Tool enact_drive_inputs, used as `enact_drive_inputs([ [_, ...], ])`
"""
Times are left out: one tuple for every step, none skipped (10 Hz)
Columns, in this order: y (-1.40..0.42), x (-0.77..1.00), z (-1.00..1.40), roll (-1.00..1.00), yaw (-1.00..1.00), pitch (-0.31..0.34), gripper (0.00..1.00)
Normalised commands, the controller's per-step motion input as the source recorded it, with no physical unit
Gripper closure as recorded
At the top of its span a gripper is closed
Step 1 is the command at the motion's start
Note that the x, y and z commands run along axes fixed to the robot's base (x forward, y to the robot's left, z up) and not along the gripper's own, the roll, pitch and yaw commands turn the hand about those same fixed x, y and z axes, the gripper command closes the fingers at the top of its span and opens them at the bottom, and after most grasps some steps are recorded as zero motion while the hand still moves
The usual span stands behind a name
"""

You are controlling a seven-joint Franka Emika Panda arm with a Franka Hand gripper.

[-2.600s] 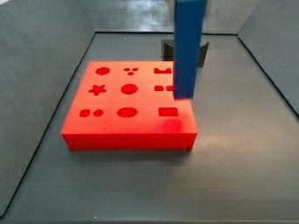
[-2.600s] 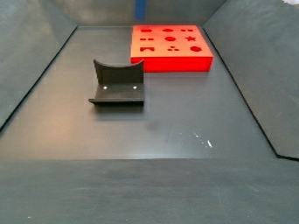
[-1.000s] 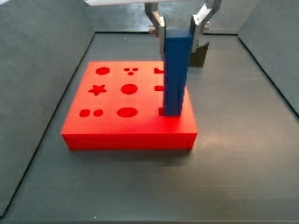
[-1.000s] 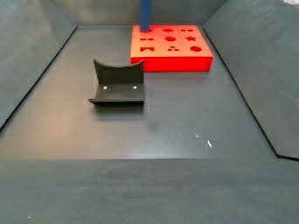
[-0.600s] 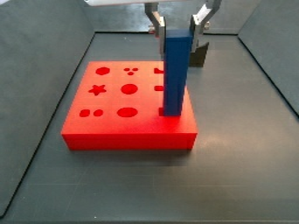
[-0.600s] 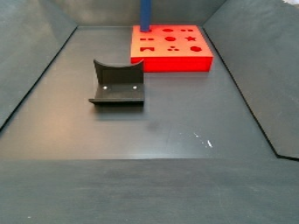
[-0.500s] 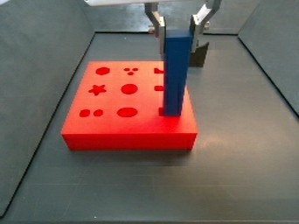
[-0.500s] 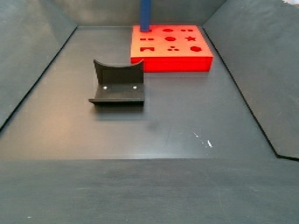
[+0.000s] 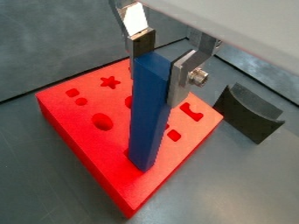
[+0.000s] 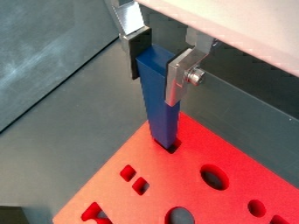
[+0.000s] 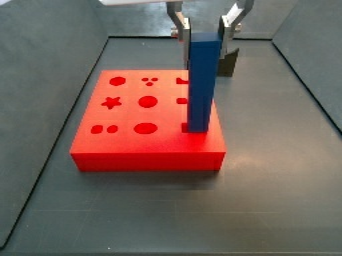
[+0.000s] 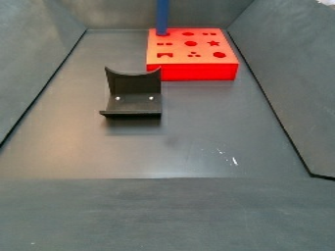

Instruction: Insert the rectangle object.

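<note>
— Item one, the largest?
— Dark grey floor (image 12: 197, 167) with sloping walls, seen in both side views.

— Next?
— Flat red block (image 11: 140, 120), shaped holes cut in its top: circles, a star, ovals, small dots, rectangles. In a side view it sits at the far end of the floor (image 12: 193, 54).

— The bar?
— Long slim blue bar (image 11: 202, 80), upright, smooth. Its lower end stands partly over, not in, a hole near one edge of the red block (image 9: 105, 149), as both wrist views show (image 10: 160, 101). In a side view only a short blue strip (image 12: 163, 15) shows at the top of the frame.

— The grey piece?
— Dark grey notched block (image 12: 131, 93), on the floor well apart from the red block, nearer that camera. A wrist view shows it beside the red block (image 9: 253, 111).

— And the gripper?
— Gripper (image 9: 158, 54) above the red block, at the bar's upper end. Its silver fingers (image 10: 181, 74) sit against opposite faces of the bar, clenched on it.
</note>
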Motion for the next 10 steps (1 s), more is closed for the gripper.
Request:
enact_drive_inputs([
  [-0.01,0.03,0.0,0.03,-0.04,0.101,1.0],
  [0.0,0.0,-0.06,0.17,-0.09,0.114,1.0],
  [0.0,-0.15,-0.01,0.25,-0.09,0.056,1.0],
  [-0.06,-0.24,0.0,0.19,0.0,0.0,1.0],
  [-0.03,-0.07,0.0,0.0,0.08,-0.019,1.0],
  [0.0,0.0,-0.07,0.0,0.0,0.0,1.0],
  [0.0,0.07,-0.31,0.0,-0.02,0.074,1.0],
  [0.0,0.18,-0.69,-0.01,-0.15,0.227,1.0],
  [0.0,0.19,-0.77,0.0,-0.12,0.221,1.0],
  [0.0,0.06,-0.85,0.02,0.0,0.104,1.0],
])
